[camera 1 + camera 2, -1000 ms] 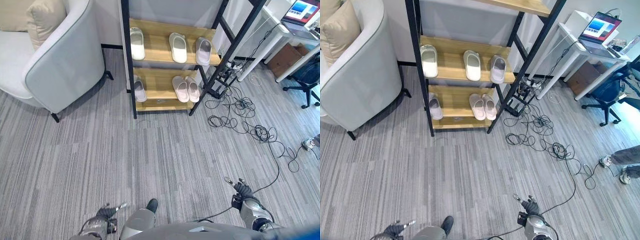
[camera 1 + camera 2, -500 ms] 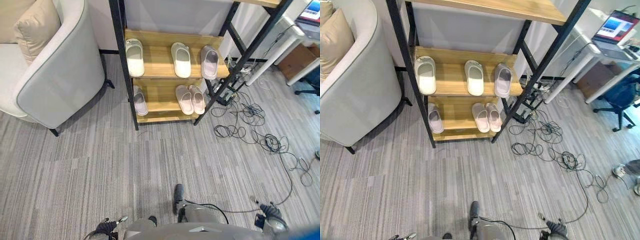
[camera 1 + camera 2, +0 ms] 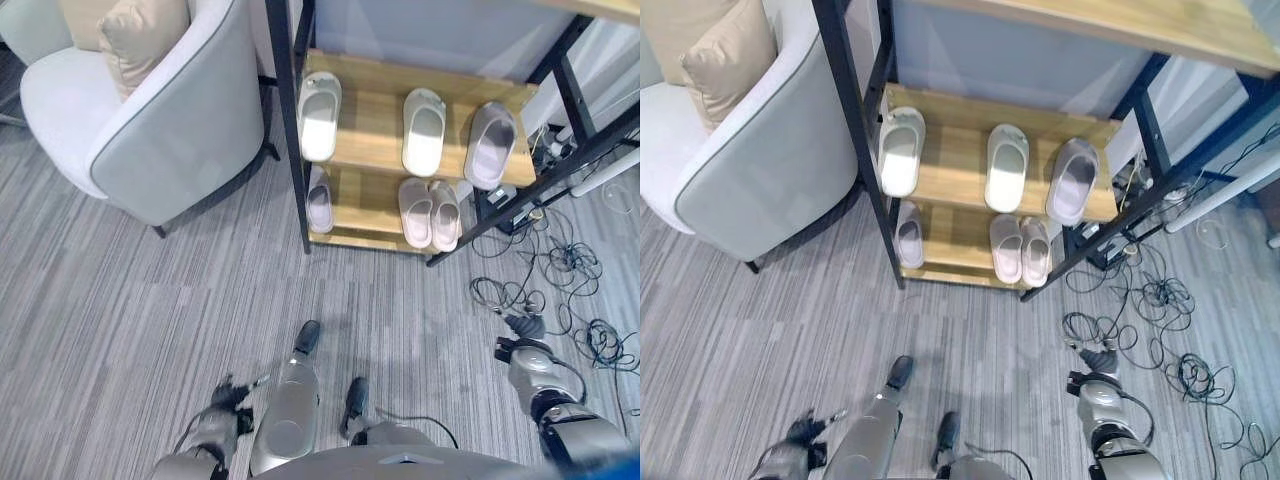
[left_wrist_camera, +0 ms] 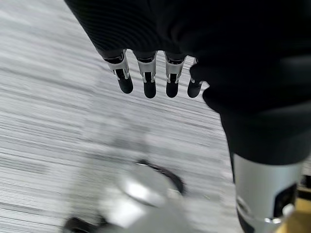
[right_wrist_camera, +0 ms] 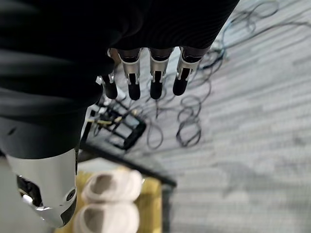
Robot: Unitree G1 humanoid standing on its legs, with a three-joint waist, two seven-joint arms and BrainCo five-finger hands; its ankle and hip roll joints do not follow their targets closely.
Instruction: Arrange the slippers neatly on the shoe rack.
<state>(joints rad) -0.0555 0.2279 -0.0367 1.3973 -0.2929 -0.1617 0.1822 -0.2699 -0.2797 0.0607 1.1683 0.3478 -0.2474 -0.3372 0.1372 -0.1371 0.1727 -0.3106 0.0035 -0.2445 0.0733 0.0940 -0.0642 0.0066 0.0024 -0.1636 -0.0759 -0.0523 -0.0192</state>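
Six slippers sit on the shoe rack (image 3: 290,120), a frame of black metal bars with flat boards of light wood. On the upper visible shelf (image 3: 370,130) lie three, well apart from each other: a white slipper (image 3: 319,115) at the left end, a cream slipper (image 3: 424,132) in the middle and a grey slipper (image 3: 491,144) at the right end. All have a soft, rounded, moulded shape with a closed toe. Their long axes run from the front edge of the shelf toward the wall, and the grey one is tilted a little to the side. On the lower shelf (image 3: 368,205) one pale slipper (image 3: 319,198) lies alone at the left, partly hidden under the board above, and a pink pair (image 3: 430,213) lies side by side and touching, near the right end, with the same long axis from front to back. No writing can be read on them.

The left hand (image 4: 155,73) hangs over the grey striped carpet (image 3: 150,320), its fingers (image 4: 149,82) straight and relaxed, holding nothing. The right hand (image 5: 146,73) also hangs free, low to the right of the rack, fingers loose and empty, above tangled black cables (image 3: 560,290) on the floor.

A pale grey armchair (image 3: 150,130) with smooth upholstery and a beige pillow (image 3: 140,40) stands just beside the rack on its left.
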